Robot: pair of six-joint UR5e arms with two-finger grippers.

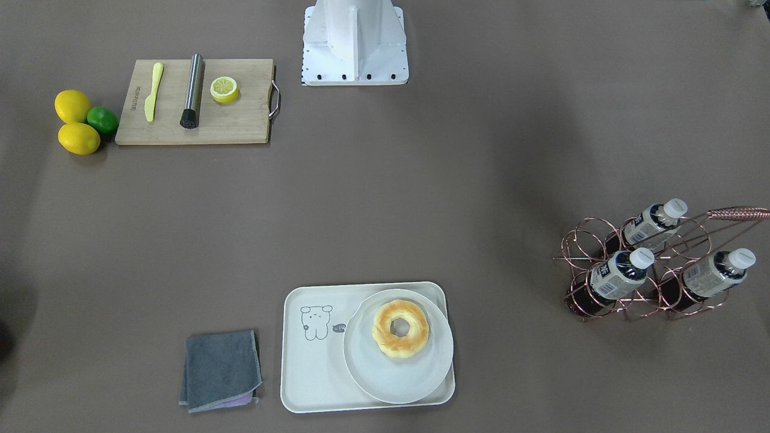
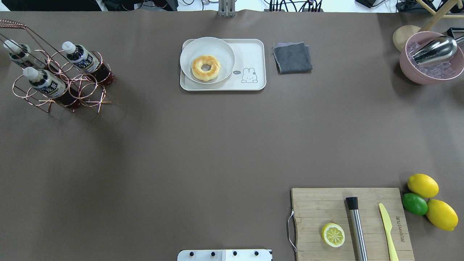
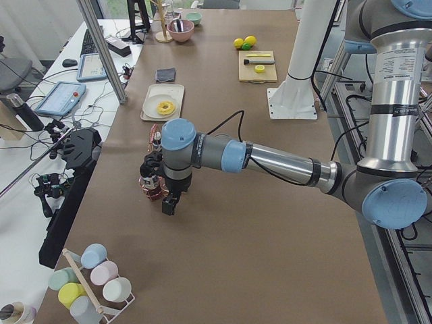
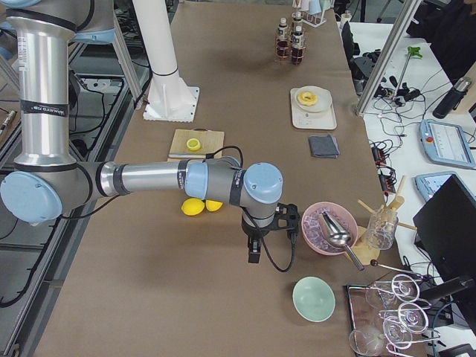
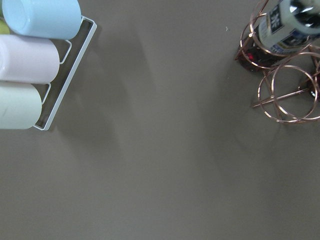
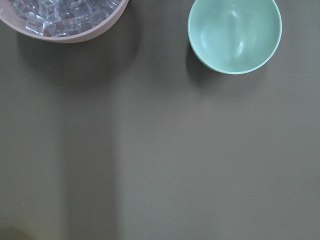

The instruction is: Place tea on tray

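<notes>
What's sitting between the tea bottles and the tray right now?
Only bare table lies between the wire rack holding the tea bottles and the tray. On the tray itself, a plate with a doughnut fills the rack-side half; only the bear end is free.

— What sort of place am I driving this rig in?
— A robotics lab. I see teach pendants (image 3: 59,98) and loose cables (image 2: 290,5) on the side bench (image 3: 27,145), aluminium frame posts (image 3: 101,47), and a white robot pedestal (image 1: 355,42) bolted to the table (image 1: 421,210).

Wire rack (image 1: 737,211) around 3 bottles (image 1: 619,275)
</notes>
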